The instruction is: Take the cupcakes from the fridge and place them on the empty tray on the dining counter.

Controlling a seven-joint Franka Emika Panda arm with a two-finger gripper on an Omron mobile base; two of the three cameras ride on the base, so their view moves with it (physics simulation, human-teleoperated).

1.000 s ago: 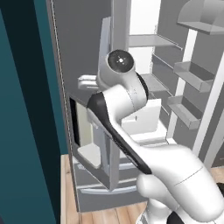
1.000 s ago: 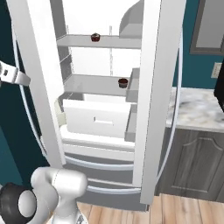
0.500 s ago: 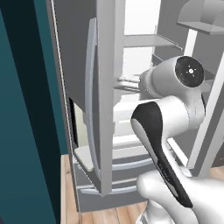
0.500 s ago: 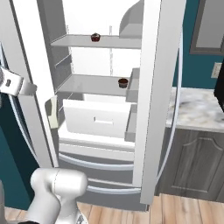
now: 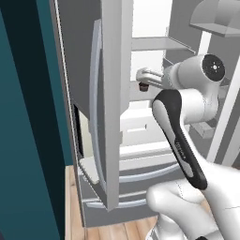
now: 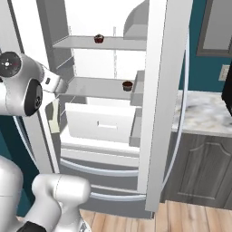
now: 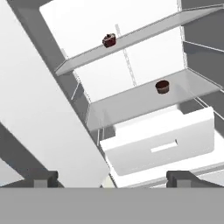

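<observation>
Grey fridge (image 6: 154, 113), 2 round cupcakes (image 7: 162, 86) on glass shelves; gripper (image 7: 111, 178) spread wide, empty.

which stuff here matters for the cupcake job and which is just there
For the job:
- upper-shelf cupcake
- lower-shelf cupcake
- fridge, doors open
- gripper, open and empty

Just there:
- white drawer
- marble countertop
- grey cabinet

No legible text or labels
</observation>
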